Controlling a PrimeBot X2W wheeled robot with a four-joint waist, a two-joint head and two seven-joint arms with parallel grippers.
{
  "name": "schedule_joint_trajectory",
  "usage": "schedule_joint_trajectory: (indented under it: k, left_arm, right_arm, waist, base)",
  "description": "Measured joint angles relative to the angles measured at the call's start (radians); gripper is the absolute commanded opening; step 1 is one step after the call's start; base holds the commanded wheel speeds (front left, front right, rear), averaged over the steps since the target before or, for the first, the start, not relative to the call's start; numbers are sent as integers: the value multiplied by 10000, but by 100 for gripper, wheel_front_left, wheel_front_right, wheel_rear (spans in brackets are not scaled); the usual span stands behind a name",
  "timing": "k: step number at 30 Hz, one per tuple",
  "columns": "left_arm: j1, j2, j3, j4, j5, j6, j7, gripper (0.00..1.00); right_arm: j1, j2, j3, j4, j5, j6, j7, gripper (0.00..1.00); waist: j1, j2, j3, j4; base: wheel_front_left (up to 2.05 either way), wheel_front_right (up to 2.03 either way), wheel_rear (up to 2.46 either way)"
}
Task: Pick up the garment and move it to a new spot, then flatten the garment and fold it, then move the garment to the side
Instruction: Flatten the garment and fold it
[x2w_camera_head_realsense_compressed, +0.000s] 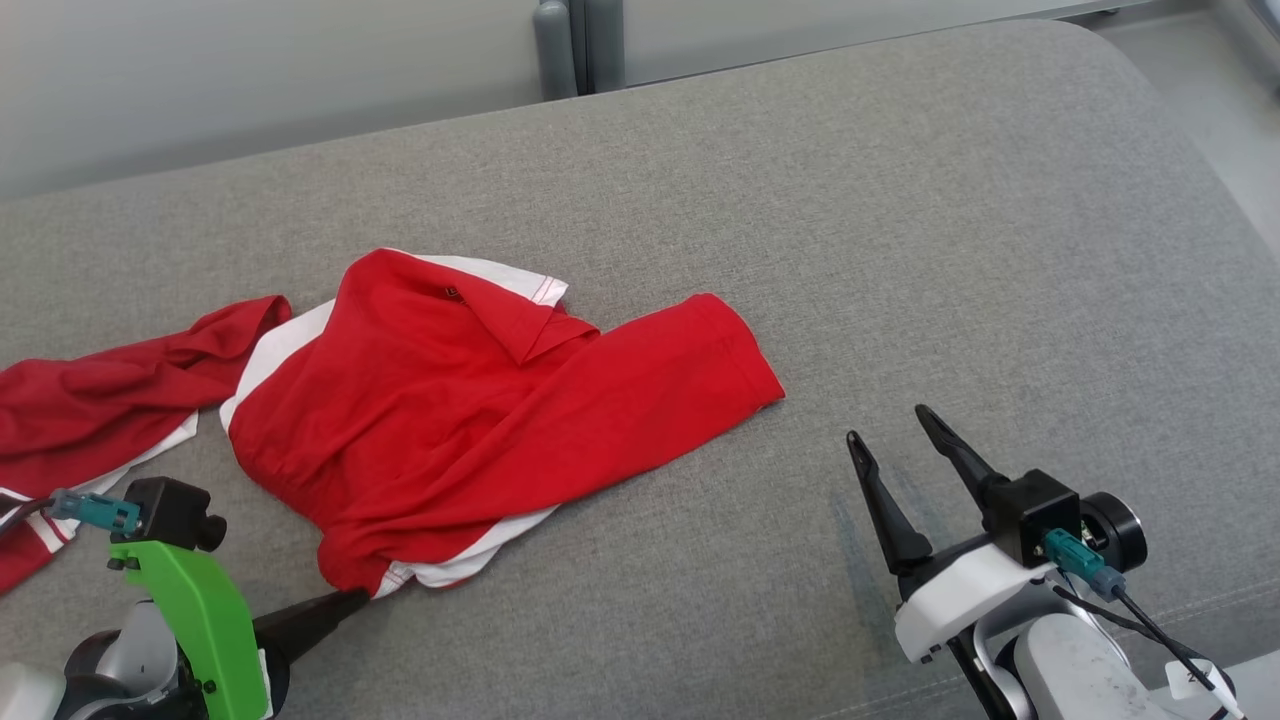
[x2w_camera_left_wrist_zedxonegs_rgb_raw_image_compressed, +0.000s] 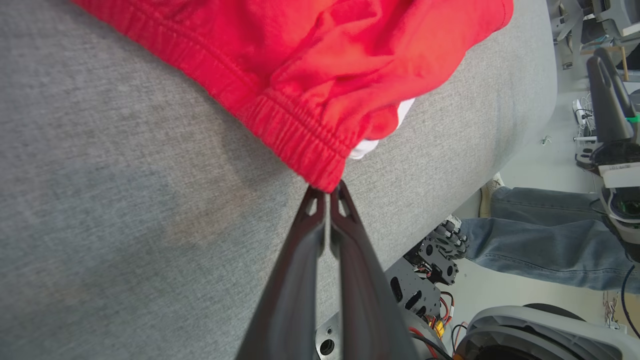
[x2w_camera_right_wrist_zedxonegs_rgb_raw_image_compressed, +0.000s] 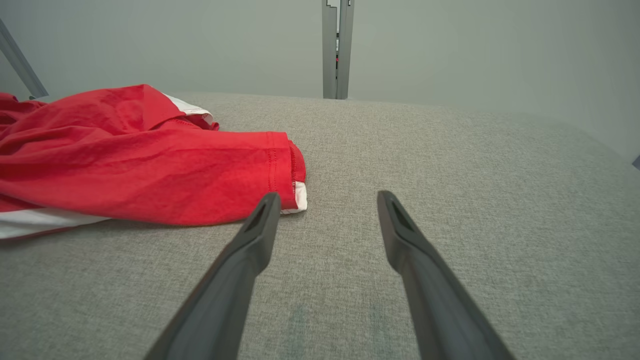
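Garment (x2w_camera_head_realsense_compressed: 480, 420) atop grey cushion (x2w_camera_head_realsense_compressed: 900, 200)

Garment (x2w_camera_head_realsense_compressed: 470, 420): red shorts with white panels and trim, folded-over part showing. Crumpled, not flattened. One leg (x2w_camera_head_realsense_compressed: 690, 350) is stretched out to the right, and more red fabric trails off left. It lies on the grey padded surface (x2w_camera_head_realsense_compressed: 900, 200), left of centre in head view.

Shorts lying on the left half of the padded surface (x2w_camera_head_realsense_compressed: 900, 250), one leg reaching rightward, left gripper (x2w_camera_head_realsense_compressed: 352, 600) at its near hem corner, right gripper (x2w_camera_head_realsense_compressed: 888, 422) nearer and right of the leg, apart from it, metal post (x2w_camera_head_realsense_compressed: 578, 45) behind the far edge
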Motion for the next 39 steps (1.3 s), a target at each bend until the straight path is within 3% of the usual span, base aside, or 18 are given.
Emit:
schedule_joint_trajectory:
  k: [9, 11, 12, 21, 26, 34, 39]
  left_arm:
    - [-258, 94, -8, -424, -395, 86, 696, 1]
    - [-266, 161, 150, -424, -391, 167, 639, 60]
    - [-265, 207, 276, -422, -391, 234, 571, 100]
    - [666, 500, 635, -897, -54, 410, -209, 100]
    - [1414, 192, 518, -1223, 548, 577, -917, 100]
    - [2041, -901, 42, -1484, 669, 644, -1793, 100]
    - [2059, -1221, -236, -1202, 1768, 566, -2627, 100]
  right_arm:
    - [-63, -2, -12, 56, -2, -10, 0, 100]
    - [-206, 25, 105, 90, -8, 71, 0, 100]
    - [-253, 63, 146, 92, -13, 84, 0, 100]
    - [-141, 125, -59, 159, -12, 48, 0, 100]
    - [79, 13, -268, 153, 0, -40, 0, 100]
    - [80, -105, -301, 109, -17, -29, 0, 100]
    - [69, -107, -255, 63, -92, -19, 0, 100]
  waist:
    - [0, 0, 127, -44]
    - [0, 0, 114, -86]
    - [0, 0, 104, -118]
    - [0, 0, -56, -362]
    - [0, 0, -44, -144]
    - [0, 0, -71, 289]
    - [0, 0, -89, 562]
  base:
    - [0, 0, 0]
    - [0, 0, 0]
    - [0, 0, 0]
    - [0, 0, 0]
    - [0, 0, 0]
    - [0, 0, 0]
    - [0, 0, 0]
